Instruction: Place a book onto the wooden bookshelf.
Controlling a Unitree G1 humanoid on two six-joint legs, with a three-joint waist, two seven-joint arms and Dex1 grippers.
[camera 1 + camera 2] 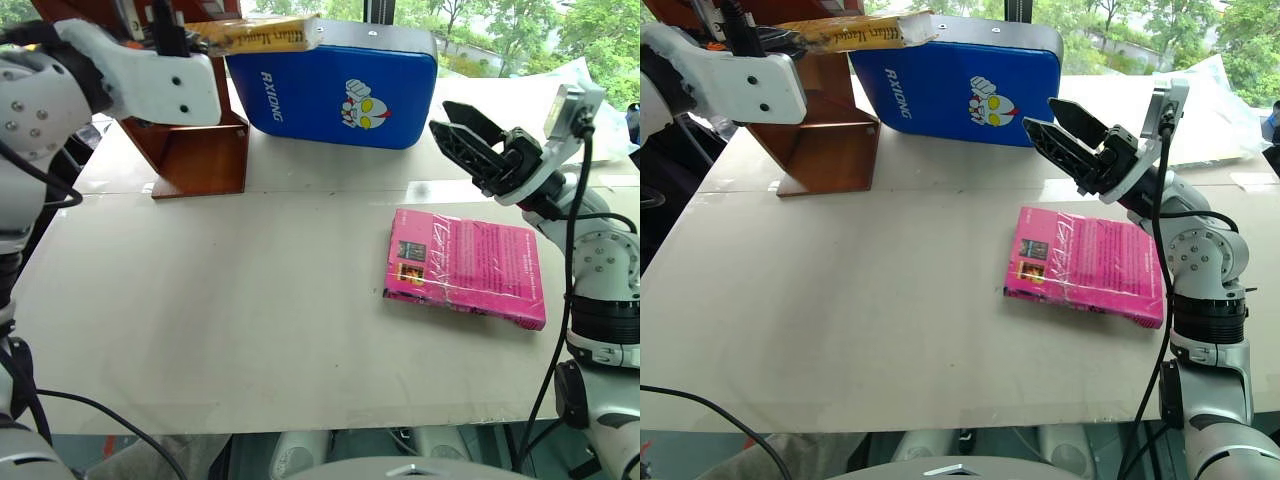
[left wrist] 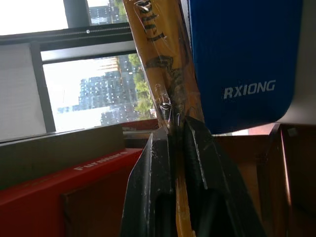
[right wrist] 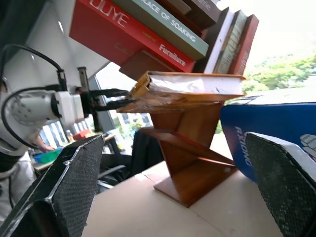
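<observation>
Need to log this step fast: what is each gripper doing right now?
Left gripper: shut on the book, held up by the wooden bookshelf.
Right gripper: open, fingers apart, holding nothing.

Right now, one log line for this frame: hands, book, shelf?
left hand: shut on book | book: raised by wooden bookshelf, not placed | right hand: open, empty

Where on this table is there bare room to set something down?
The wide front and middle of the table, left of the pink book and in front of the wooden bookshelf, is bare. The back edge is crowded: bookshelf, blue case, and the yellow book held above.
</observation>
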